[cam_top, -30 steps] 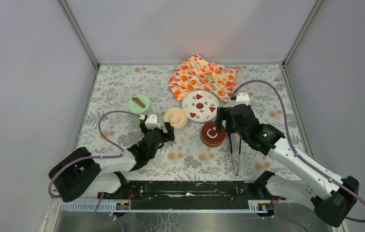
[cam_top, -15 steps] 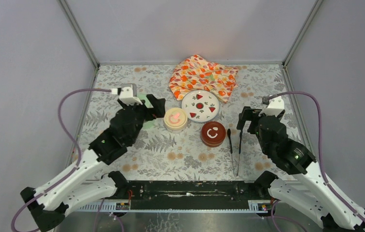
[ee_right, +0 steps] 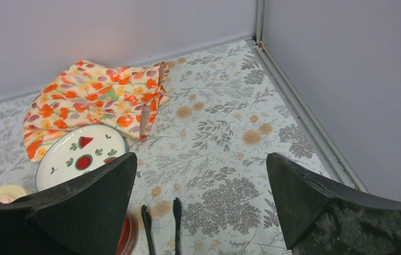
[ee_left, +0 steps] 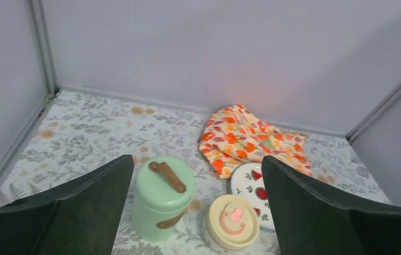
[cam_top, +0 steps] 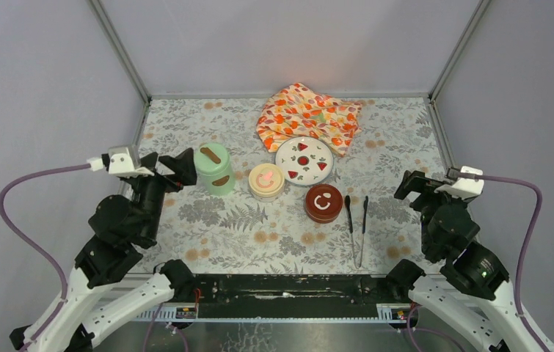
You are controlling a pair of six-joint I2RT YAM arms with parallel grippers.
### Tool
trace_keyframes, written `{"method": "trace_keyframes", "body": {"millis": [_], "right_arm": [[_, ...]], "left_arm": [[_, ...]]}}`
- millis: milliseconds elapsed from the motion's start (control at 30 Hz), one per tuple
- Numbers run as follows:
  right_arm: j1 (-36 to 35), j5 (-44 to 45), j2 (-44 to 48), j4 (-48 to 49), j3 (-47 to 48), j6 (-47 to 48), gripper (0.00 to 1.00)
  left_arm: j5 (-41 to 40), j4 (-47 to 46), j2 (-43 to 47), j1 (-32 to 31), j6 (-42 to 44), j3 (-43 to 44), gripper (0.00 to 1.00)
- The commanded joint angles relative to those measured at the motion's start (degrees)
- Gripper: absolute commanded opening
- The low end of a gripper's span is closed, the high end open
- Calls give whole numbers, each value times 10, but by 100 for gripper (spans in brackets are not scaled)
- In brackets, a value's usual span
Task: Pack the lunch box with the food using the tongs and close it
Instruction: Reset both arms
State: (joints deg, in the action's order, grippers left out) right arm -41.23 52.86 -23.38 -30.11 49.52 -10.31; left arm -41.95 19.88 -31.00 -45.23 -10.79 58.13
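Three grey walls (cam_top: 288, 44) — leaf-print tabletop (cam_top: 186, 117)

Slim dark metal tongs (cam_top: 356, 227) lie flat just right of the dark-red-lidded low bowl (cam_top: 323, 203); the cream-lidded bowl (cam_top: 266, 180) and mint-green cylinder (cam_top: 214, 169) stand closed

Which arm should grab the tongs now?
Right. The tongs lie on its side of the table, close to the open right pincer. The left pincer sits by the green pot, beyond the cream pot and red pot.
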Motion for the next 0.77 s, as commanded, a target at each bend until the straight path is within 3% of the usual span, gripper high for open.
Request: {"method": "trace_keyframes", "body": {"millis": [0,267,733], "right_arm": [[1,58,32,76,-45,29,100],[2,66,33,88,-69,35,100],[2,57,36,116,-94,56,100]], "left_arm": [[-42,-45,56,4,57,-65,98],[-56,-73,90,32,70,-110,99],[-8,-66,80,113,30,-118,99]]}}
